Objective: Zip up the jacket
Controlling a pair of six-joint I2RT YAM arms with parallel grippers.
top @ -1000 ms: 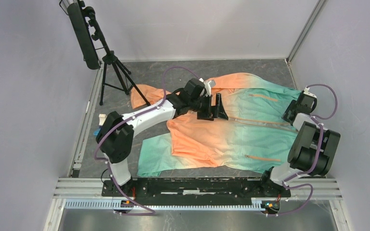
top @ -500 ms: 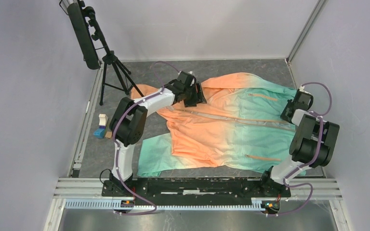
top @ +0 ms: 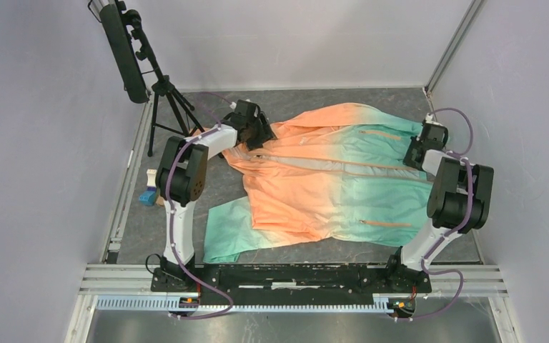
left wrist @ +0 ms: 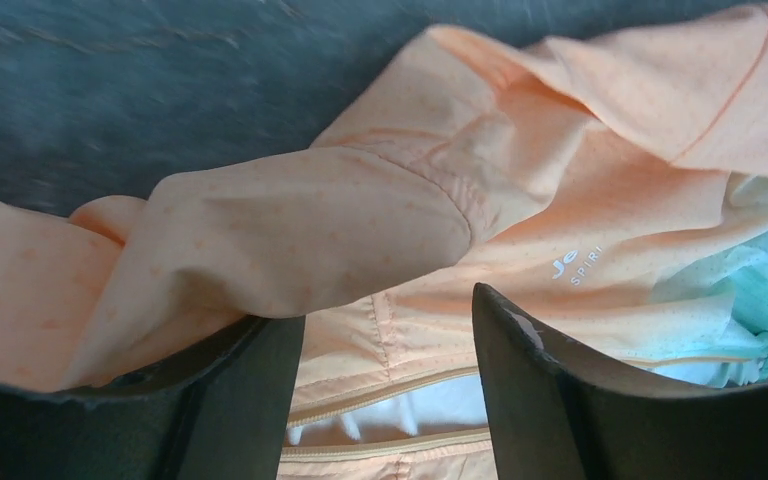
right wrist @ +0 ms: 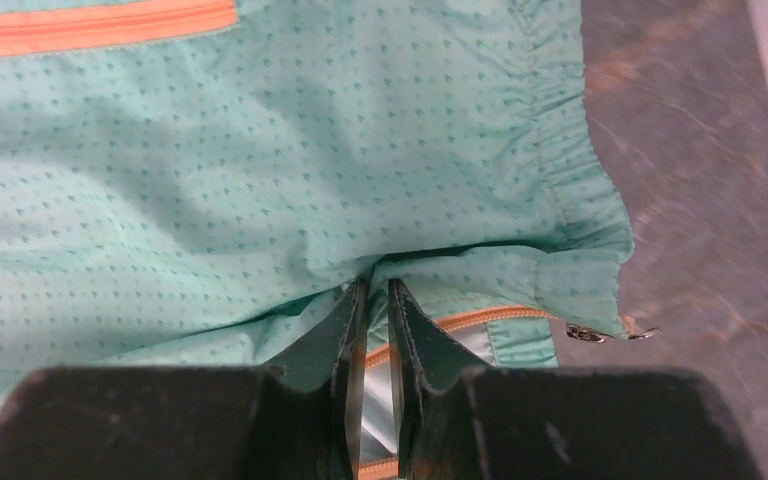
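Observation:
The jacket [top: 329,179] lies spread on the grey floor, orange on the left fading to mint green on the right, its long front zipper [top: 329,163] running left to right. My left gripper [top: 256,133] is at the orange collar end. In the left wrist view it [left wrist: 390,320] stands part open, an orange fold [left wrist: 260,230] draped over its left finger, the unzipped teeth [left wrist: 390,395] below. My right gripper [top: 416,151] is at the green hem. In the right wrist view it [right wrist: 375,290] is shut on the green hem fabric [right wrist: 580,250], beside the metal zip slider [right wrist: 588,333].
A black tripod [top: 166,100] with a black panel [top: 123,50] stands at the back left. Small blocks [top: 149,191] lie by the left wall rail. Grey walls close in on both sides. A green sleeve [top: 225,232] reaches toward the front rail [top: 293,275].
Both arms have reached farther back. The left gripper moved left to the collar, and the jacket has been drawn left and stretched out between the two grippers.

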